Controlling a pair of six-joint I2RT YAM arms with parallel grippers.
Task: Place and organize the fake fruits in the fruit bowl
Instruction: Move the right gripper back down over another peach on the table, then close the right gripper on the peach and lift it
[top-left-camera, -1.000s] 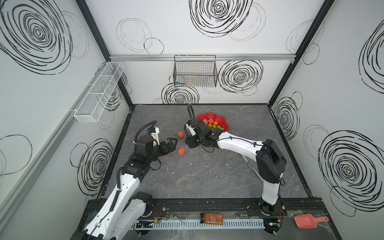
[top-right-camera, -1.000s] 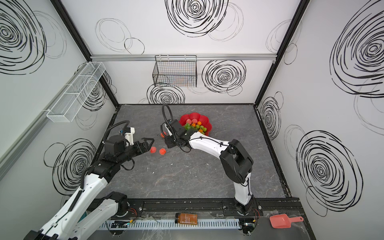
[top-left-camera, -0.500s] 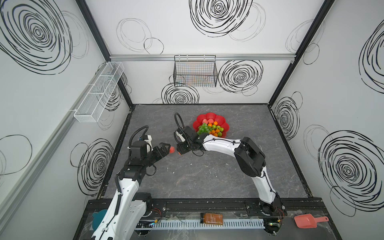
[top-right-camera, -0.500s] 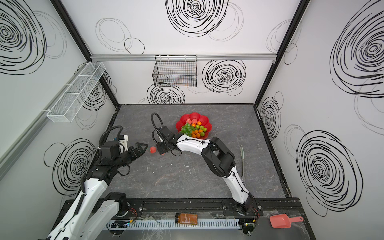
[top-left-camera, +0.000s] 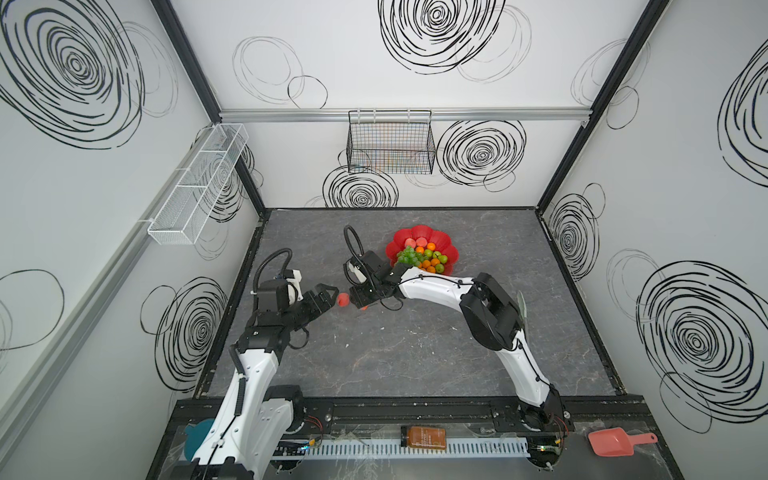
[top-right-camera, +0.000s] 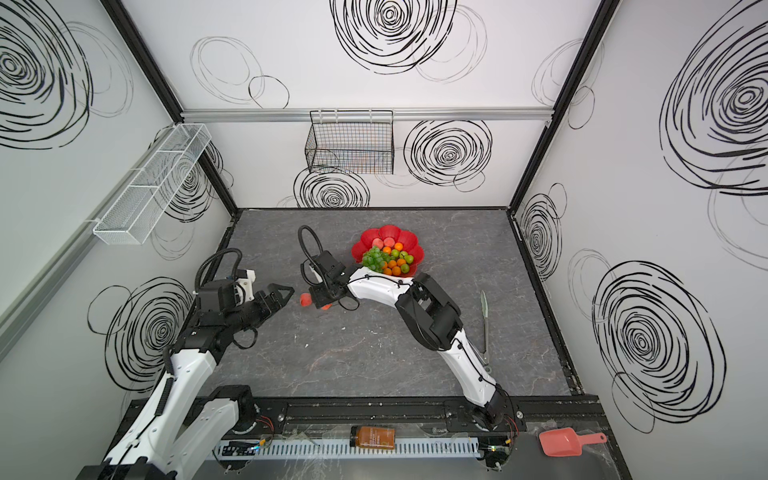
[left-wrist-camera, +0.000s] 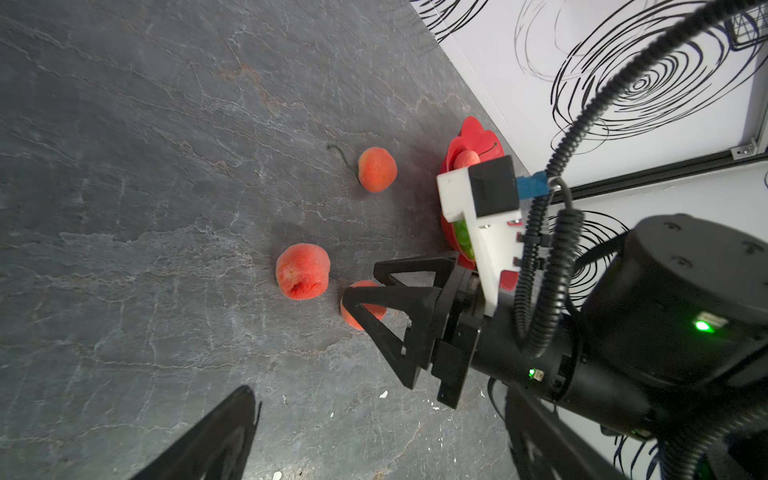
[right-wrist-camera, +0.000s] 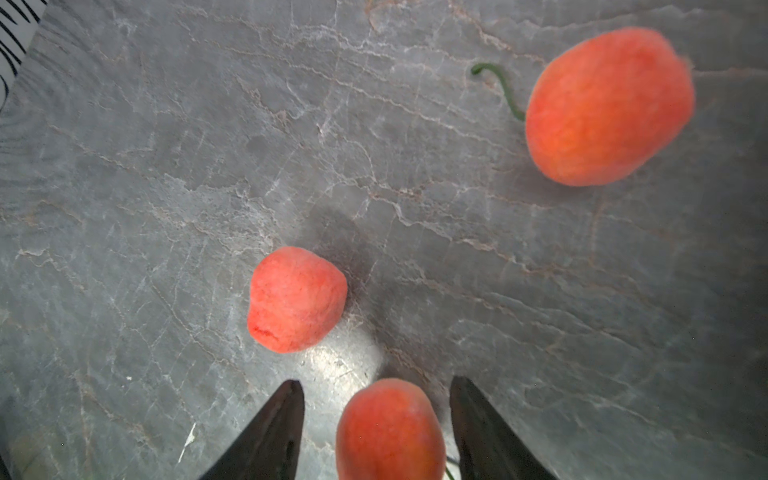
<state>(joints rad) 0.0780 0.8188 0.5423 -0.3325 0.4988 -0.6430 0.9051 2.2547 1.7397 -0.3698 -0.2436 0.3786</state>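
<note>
right end effector (right-wrist-camera: 376, 380) half open astride peach (right-wrist-camera: 390, 432), unclamped; poised to pinch for bowl (top-left-camera: 419, 232) | left end effector (top-left-camera: 331, 298) wide open, empty

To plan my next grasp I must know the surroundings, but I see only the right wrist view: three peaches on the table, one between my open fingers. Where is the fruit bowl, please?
Observer: In both top views the fruit bowl stands close behind the right gripper, toward the back wall.
Operator: Is something inside it?
Observer: Yes, green grapes and oranges, among other fruits, lie in it.
Operator: And where is the other arm?
Observer: The left gripper is open and faces yours across the middle peach, without touching it.
</note>
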